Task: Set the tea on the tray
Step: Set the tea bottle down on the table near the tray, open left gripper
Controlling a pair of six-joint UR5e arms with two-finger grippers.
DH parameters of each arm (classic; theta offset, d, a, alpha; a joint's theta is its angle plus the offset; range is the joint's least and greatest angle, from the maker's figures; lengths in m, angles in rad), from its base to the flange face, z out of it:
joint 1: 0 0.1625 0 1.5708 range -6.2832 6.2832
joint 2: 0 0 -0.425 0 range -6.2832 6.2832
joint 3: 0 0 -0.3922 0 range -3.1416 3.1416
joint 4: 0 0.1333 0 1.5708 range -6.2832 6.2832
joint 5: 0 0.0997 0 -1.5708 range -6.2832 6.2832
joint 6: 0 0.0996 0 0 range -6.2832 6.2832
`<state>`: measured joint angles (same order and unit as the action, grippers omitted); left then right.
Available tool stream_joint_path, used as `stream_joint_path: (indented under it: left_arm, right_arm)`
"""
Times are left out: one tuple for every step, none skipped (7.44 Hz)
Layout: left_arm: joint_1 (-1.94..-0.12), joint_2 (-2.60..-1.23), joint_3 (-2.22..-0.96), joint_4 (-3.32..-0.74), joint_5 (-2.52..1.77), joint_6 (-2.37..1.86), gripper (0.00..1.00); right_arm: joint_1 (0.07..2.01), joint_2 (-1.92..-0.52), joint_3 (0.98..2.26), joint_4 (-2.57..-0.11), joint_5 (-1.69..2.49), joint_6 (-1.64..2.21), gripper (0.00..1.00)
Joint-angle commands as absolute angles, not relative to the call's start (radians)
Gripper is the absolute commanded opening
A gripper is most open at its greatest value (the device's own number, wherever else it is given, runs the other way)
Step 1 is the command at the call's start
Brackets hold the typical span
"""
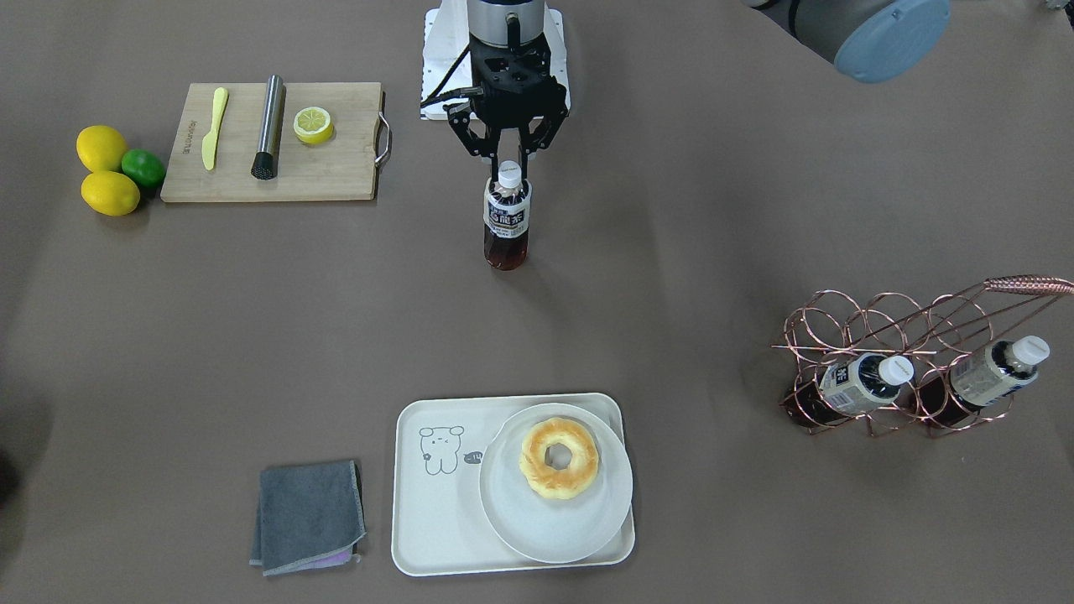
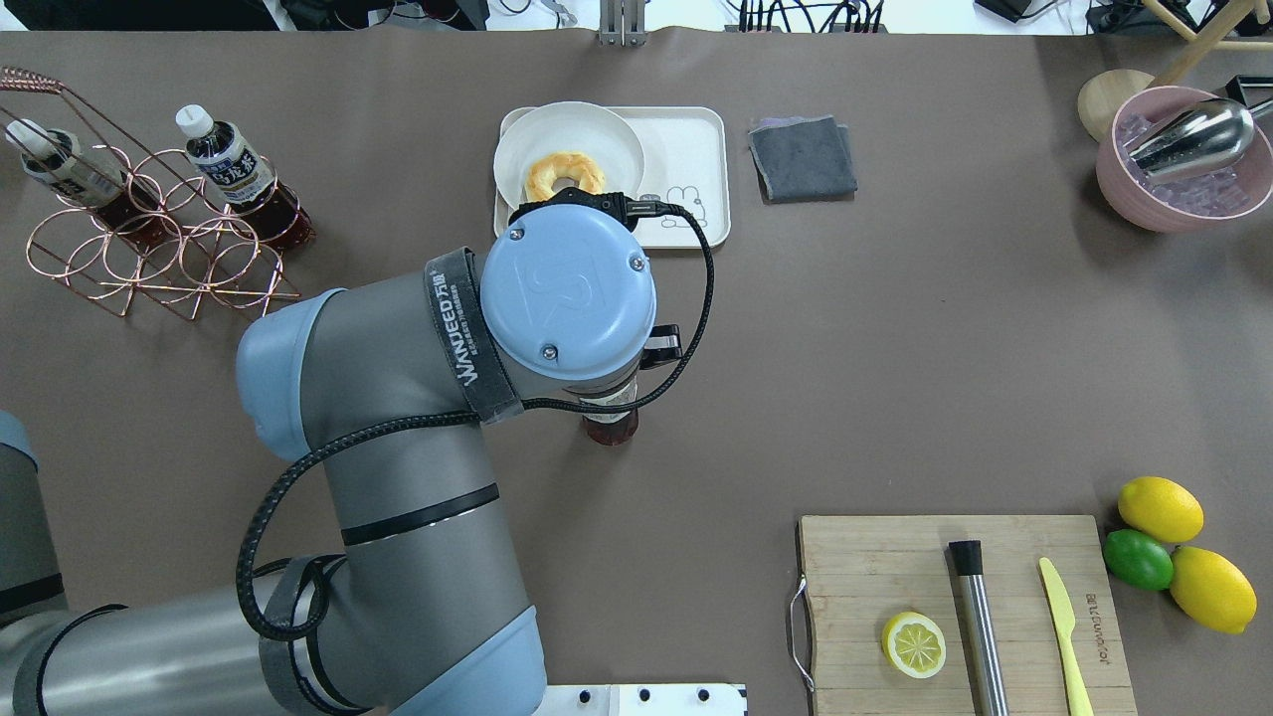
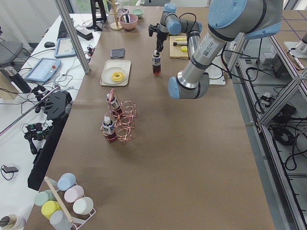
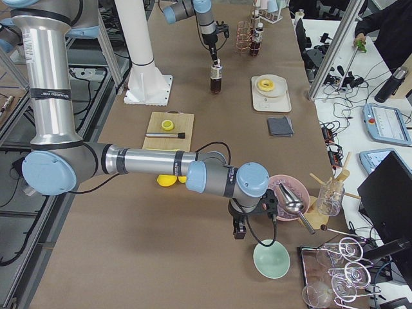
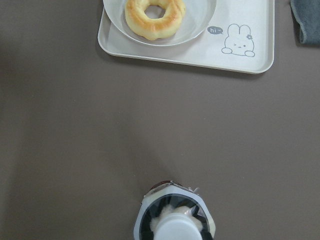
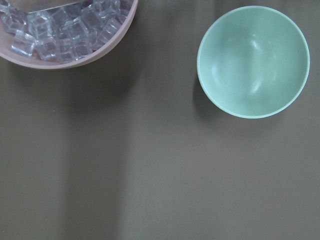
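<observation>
A tea bottle [image 1: 507, 222] with a white cap stands upright mid-table, well short of the tray; in the overhead view only its base [image 2: 610, 430] shows under the arm. My left gripper [image 1: 509, 165] points down over it with its fingers closed in around the cap. The left wrist view shows the cap [image 5: 175, 227] from above. The cream tray [image 1: 419, 503] with a cartoon animal holds a round white plate [image 1: 587, 528] with a doughnut [image 1: 559, 458]. My right gripper [image 4: 238, 230] hovers far off beside a mint bowl [image 6: 253, 60]; I cannot tell if it is open.
Two more tea bottles [image 1: 864, 382] [image 1: 998, 369] stand in a copper wire rack [image 1: 839, 327]. A grey cloth [image 1: 309, 516] lies beside the tray. A wooden cutting board [image 1: 336, 168] carries a lemon half, a knife and a muddler. A pink ice bowl [image 2: 1183, 189] stands at the far corner.
</observation>
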<state>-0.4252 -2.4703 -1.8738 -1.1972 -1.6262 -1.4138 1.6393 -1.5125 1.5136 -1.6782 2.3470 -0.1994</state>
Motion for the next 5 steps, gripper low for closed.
stream_joint_path:
  left_arm:
    - [-0.417, -2.465, -1.870, -1.198, -1.617, -1.408, 0.00]
    - [-0.416, -2.464, -1.870, -1.198, -1.614, -1.402, 0.99]
    - [-0.414, -2.464, -1.871, -1.198, -1.602, -1.402, 0.98]
    - [-0.414, -2.465, -1.876, -1.198, -1.601, -1.399, 0.98]
    - [-0.416, -2.467, -1.896, -1.197, -1.603, -1.388, 0.98]
  right_arm:
    - [1.640, -1.514, 1.513, -1.678, 2.347, -0.199, 1.00]
    - [1.640, -1.514, 1.513, -1.678, 2.347, -0.199, 1.00]
    - [1.640, -1.514, 1.513, -1.678, 2.347, -0.199, 1.00]
    - [1.640, -1.511, 1.513, -1.678, 2.347, -0.199, 1.00]
    - [1.640, -1.503, 1.514, -1.678, 2.347, -0.198, 1.00]
